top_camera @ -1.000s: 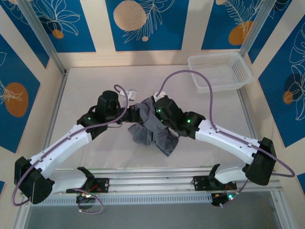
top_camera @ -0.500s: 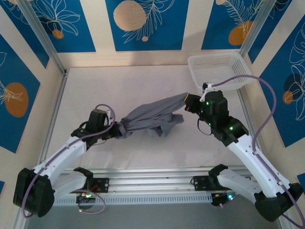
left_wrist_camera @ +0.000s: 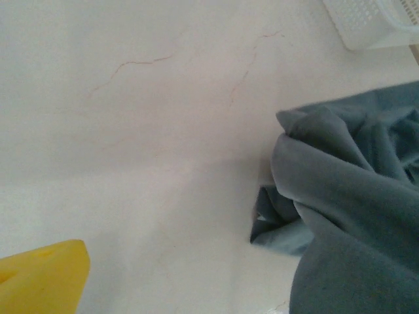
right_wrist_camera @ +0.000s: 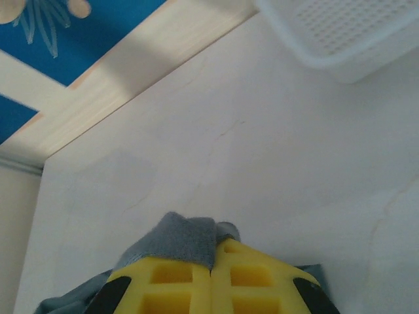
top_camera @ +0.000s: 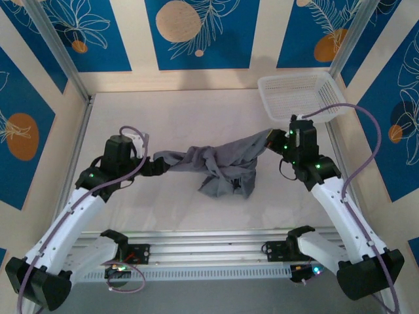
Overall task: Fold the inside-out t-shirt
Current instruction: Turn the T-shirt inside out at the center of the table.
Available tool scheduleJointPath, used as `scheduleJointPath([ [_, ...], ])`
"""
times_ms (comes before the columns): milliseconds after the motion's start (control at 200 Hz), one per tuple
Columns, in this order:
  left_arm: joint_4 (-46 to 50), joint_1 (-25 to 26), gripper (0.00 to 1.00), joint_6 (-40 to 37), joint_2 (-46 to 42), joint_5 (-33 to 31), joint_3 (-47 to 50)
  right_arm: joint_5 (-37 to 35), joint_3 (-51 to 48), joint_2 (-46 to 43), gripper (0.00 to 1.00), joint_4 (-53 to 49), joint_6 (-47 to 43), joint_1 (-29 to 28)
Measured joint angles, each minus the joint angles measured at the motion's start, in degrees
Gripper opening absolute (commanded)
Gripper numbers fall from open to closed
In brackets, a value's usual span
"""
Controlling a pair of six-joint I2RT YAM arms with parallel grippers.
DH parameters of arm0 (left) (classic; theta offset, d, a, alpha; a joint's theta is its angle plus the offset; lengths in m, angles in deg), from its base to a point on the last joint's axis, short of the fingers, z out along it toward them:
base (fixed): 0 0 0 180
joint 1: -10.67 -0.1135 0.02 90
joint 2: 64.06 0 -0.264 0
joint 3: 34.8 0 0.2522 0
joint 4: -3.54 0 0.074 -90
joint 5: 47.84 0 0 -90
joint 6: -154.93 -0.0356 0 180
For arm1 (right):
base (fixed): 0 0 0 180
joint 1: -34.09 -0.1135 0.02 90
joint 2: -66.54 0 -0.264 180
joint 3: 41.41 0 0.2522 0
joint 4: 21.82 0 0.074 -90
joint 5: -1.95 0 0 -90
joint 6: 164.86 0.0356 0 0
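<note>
the left gripper is backing away with jaws now spread, leaving the t-shirt sagging in a bunch at mid-table, while the right gripper is pinching only a small fold, which is risking slipping out under any pull.

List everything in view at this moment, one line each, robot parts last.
t-shirt: one, dark grey, bunched at mid-table, spread between the two arms.
basket: one, white mesh, far right corner of the table.
table: one, off-white, under everything.
wall panels: several, blue with orange discs and white leaf outlines, around the table.
cables: two, purple, one along each arm.
arms: two, white and black, reaching in from the near edge.
left fingers: yellow, open, beside the t-shirt's left end.
right fingers: yellow, shut on a fold at the t-shirt's right end.
</note>
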Motion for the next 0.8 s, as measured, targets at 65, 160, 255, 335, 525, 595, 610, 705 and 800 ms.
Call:
scheduleJointPath([
  [65,0.09,-0.68,0.93,-0.04,0.22,3.17,0.07,0.61,0.00,1.11,0.00,-0.31,-0.46,4.90],
  [160,-1.57,-1.53,0.94,0.00,1.33,10.51,0.57,1.64,0.00,4.15,0.00,-0.22,-1.05,14.27],
  [255,-2.56,-1.62,0.97,-0.17,3.02,16.02,1.01,4.44,0.02,7.93,0.00,-0.24,-1.31,22.23],
  [335,-2.43,-1.66,0.99,-0.68,3.98,18.08,1.22,5.64,0.02,9.62,0.00,-0.39,-1.49,25.09],
  [525,1.97,-0.72,0.99,-4.72,5.66,14.14,0.15,10.64,-0.02,9.70,0.00,-0.39,-1.66,29.35],
  [595,6.97,1.40,0.99,-8.46,8.68,8.26,-2.89,11.80,-0.07,9.68,0.00,-0.17,-1.68,30.42],
  [610,7.85,1.84,0.99,-9.25,9.31,7.34,-3.54,11.96,-0.07,9.68,0.00,-0.17,-1.68,30.51],
  [705,12.63,3.30,0.99,-15.17,11.98,5.20,-6.97,12.68,-0.11,9.68,0.00,-0.17,-1.73,30.62],
  [800,16.46,3.74,0.99,-21.22,12.07,6.84,-8.94,13.18,-0.11,9.60,0.00,-0.22,-2.01,30.93],
])
